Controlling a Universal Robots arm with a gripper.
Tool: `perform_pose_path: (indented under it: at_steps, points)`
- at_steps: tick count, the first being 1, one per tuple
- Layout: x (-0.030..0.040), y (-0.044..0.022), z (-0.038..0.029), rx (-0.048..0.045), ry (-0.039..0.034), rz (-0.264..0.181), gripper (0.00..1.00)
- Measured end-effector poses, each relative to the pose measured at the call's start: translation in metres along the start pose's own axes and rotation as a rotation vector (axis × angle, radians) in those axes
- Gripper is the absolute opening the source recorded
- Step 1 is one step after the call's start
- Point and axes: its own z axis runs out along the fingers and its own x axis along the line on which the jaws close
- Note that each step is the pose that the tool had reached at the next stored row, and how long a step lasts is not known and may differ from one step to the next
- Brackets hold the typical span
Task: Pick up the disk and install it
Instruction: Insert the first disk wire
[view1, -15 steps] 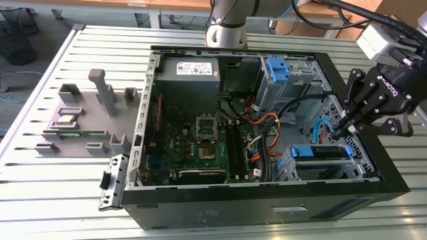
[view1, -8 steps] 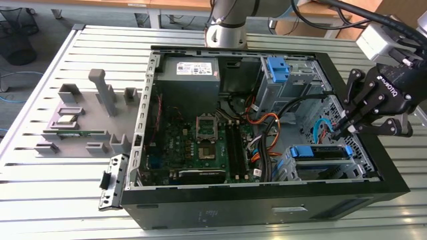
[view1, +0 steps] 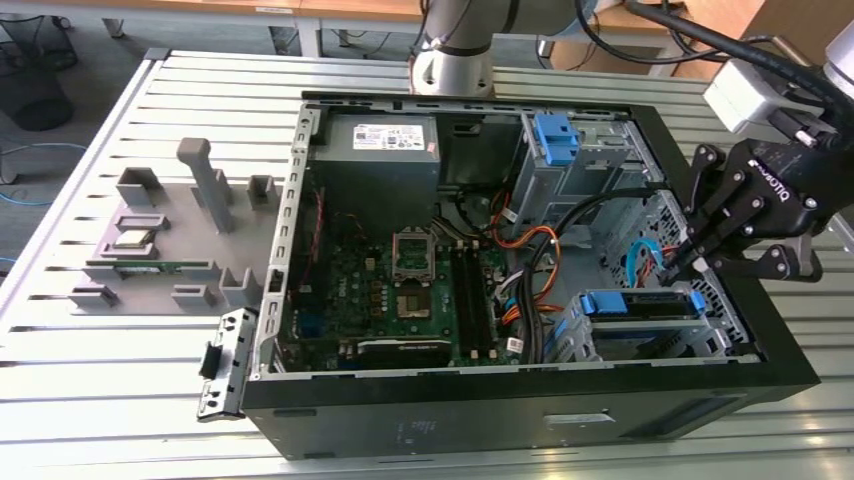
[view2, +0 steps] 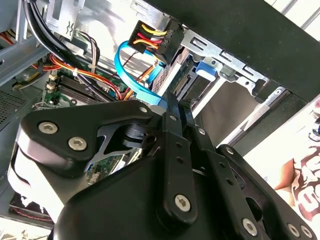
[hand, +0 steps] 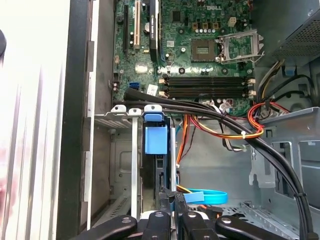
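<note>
Blue plastic is what I find first: the bracket around the disk (view1: 641, 305), which sits in the drive cage (view1: 725, 335) at the front corner of the open computer case (view1: 534, 412), on the exterior view's right. In the first wrist view I see the disk edge-on in that cage, its blue tab (hand: 155, 137) towards the motherboard (hand: 210, 55).

My claw (view1: 671, 265) hangs over the case's side wall on the exterior view's right, angled down and inward, with its tips just above the disk and close to it. I cannot tell whether they touch it. In the second wrist view the two fingers (view2: 172, 130) run together to a point, so I read the claw as almost closed, most likely with something thin between the tips.

A light blue flat cable (hand: 207, 196) passes just beyond the fingertips, and a thick bundle of black cables (hand: 235, 132) crosses the case between the motherboard and the cage, with orange wires (hand: 255, 127) beside it.

Further back in the case a second blue bracket (view1: 554, 135) sits in the upper bay, and the grey power-supply box (view1: 380, 140) fills the far corner beside it. The case lies on a slatted metal tabletop (view1: 120, 390). A grey holder (view1: 167, 235) with small parts stands right beside the case, on the exterior view's left.
</note>
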Motion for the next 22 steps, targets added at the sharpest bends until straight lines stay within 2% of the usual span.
perform_pose_path:
  at_steps: [9,14,20,22]
  points:
    - [0.0007,0.0048,0.0045,0.0451,0.0017,-0.017,0.16]
    - [0.0008,0.0181,0.0066,0.0663,0.0016,-0.017,0.16]
    - [0.0009,0.025,0.0092,0.1107,0.0016,-0.019,0.16]
    - [0.001,0.0261,0.0094,0.114,0.0018,-0.02,0.16]
